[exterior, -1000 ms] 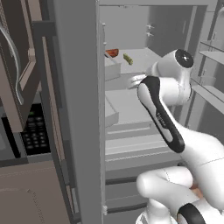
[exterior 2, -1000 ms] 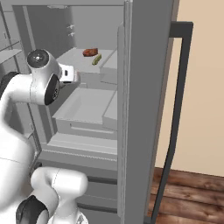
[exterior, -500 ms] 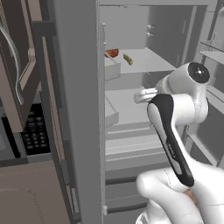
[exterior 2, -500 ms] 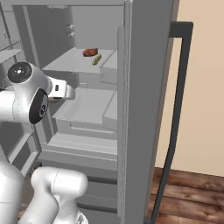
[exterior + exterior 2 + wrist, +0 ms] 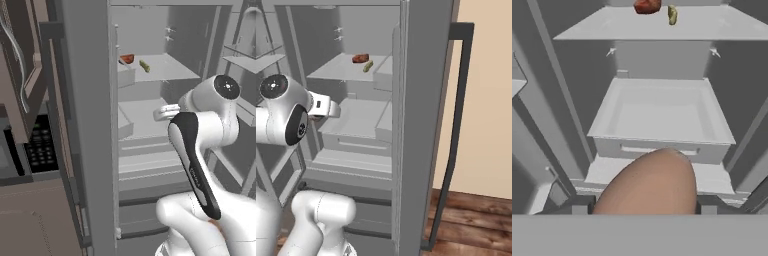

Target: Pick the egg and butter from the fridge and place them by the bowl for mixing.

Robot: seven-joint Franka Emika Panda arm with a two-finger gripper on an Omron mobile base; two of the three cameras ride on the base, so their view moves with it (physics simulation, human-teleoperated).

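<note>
The pinkish-beige egg (image 5: 649, 182) looms large at the bottom of the hand view, and my gripper (image 5: 644, 210) is shut on it, its fingertips showing on either side of it. The hand (image 5: 165, 111) hovers in front of the open fridge (image 5: 421, 75), level with the middle grey drawer (image 5: 662, 115). On the upper shelf (image 5: 712, 27) lies the yellow-green butter (image 5: 672, 14), just right of a red-orange lump (image 5: 647, 6). The butter (image 5: 144, 65) sits deep on that shelf, above and beyond the hand. From the right base the butter (image 5: 368, 66) is up and to the right of the hand (image 5: 323, 107). The bowl is out of view.
A dark keypad appliance (image 5: 35, 145) and cabinet fronts stand left of the fridge. Door racks (image 5: 240, 55) hang at the right. The fridge door with its dark handle (image 5: 456, 125) stands open at the right, over wooden floor (image 5: 471, 220).
The arm has drawn back and down from the upper shelf toward the base, carrying the egg. The butter and red-orange lump have stayed put.
</note>
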